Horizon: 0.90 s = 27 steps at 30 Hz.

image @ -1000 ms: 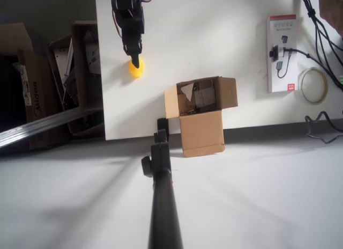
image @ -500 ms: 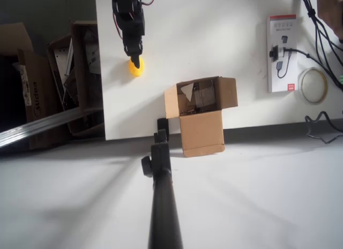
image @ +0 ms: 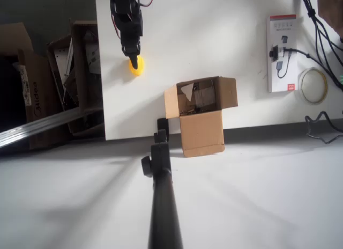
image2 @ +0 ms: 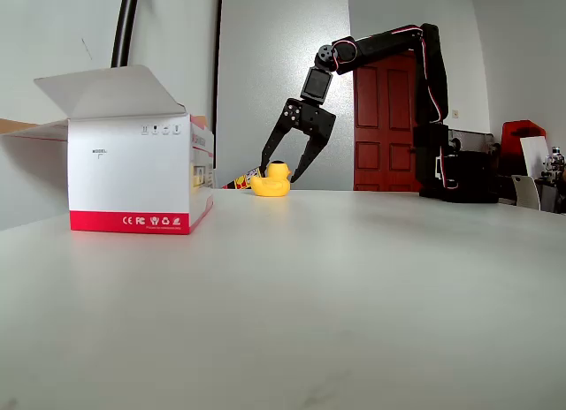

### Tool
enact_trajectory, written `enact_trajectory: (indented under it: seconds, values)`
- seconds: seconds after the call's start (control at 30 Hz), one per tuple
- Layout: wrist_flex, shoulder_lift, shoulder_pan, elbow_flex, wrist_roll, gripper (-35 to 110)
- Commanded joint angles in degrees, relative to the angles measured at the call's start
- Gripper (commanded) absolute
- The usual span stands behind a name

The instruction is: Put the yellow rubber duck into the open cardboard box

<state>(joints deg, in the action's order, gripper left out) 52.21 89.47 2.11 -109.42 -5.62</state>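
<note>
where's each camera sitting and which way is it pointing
Overhead view: high above, looking straight down on the white table, the open cardboard box and a dark pole below it; the arm reaches in from the top edge, pincer over the yellow rubber duck.
Fixed view: at tabletop height, looking level across the table toward a red door; the whole arm shows, pincer open and straddling the duck.
Shared: duck, pincer, table and the white and red carton.

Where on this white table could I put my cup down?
Bare table lies between the open cardboard box and the red-and-white package, also above the box. It is crowded at the upper left, where the open gripper straddles the yellow rubber duck, and by the cables at right.
</note>
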Motion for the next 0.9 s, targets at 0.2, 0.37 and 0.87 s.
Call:
enact_trajectory:
  seconds: [0.2,0.37,0.87]
  values:
    - [0.6,2.7,1.7,2.5,0.6,19]
    - [0.5,2.7,1.8,2.5,0.6,15]
    - [4.3,7.8,0.0,4.1,0.4,10]
